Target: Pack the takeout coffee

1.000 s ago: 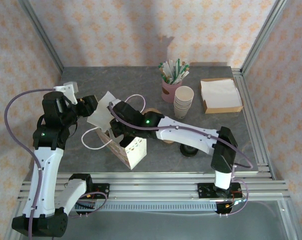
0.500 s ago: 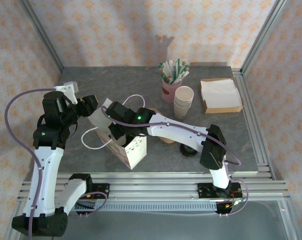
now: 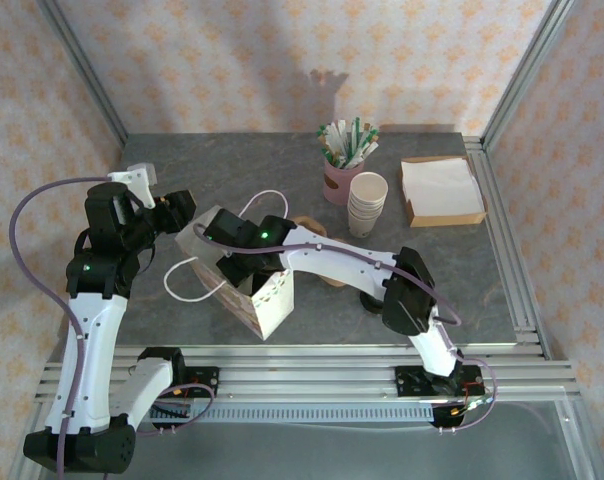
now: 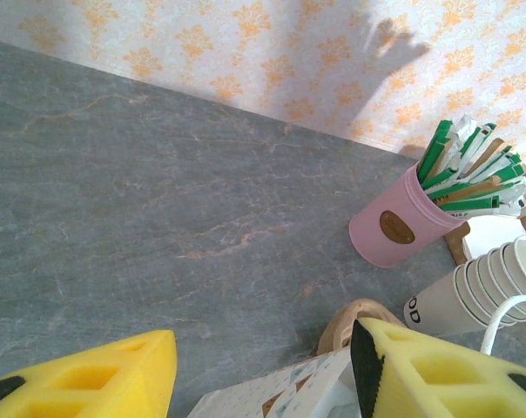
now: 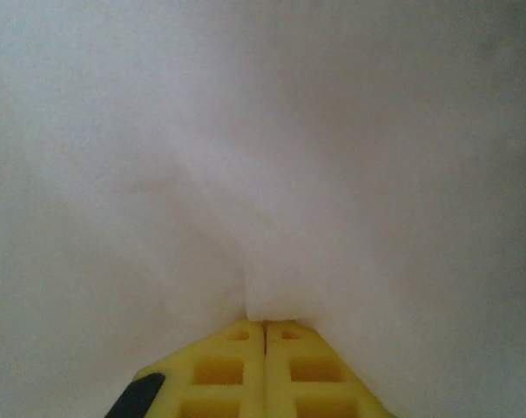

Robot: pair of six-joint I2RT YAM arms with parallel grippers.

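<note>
A patterned paper bag [image 3: 267, 300] stands open near the table's front. My right gripper [image 5: 264, 324] is down inside it. Its yellow fingers [image 5: 219, 370] are pressed together, with a fold of the white napkin they hold just past the tips. The right wrist [image 3: 250, 240] shows over the bag's mouth. My left gripper [image 4: 263, 335] is part open at the bag's far-left rim [image 4: 289, 392], which sits close to its right finger [image 4: 437, 374]. A black round top [image 3: 370, 299] peeks from under the right forearm. I cannot tell whether it is the takeout coffee.
A pink holder of sticks and packets [image 3: 344, 170], a stack of white paper cups [image 3: 367, 205] and a tray of napkins [image 3: 442, 190] stand at the back right. A tan ring [image 4: 359, 315] lies just behind the bag. The bag's white handle [image 3: 187, 280] loops out to the left.
The right arm has swung left and gone deeper into the bag, and its elbow has shifted left. The white napkin has been lowered into the bag. The left arm has hardly moved.
</note>
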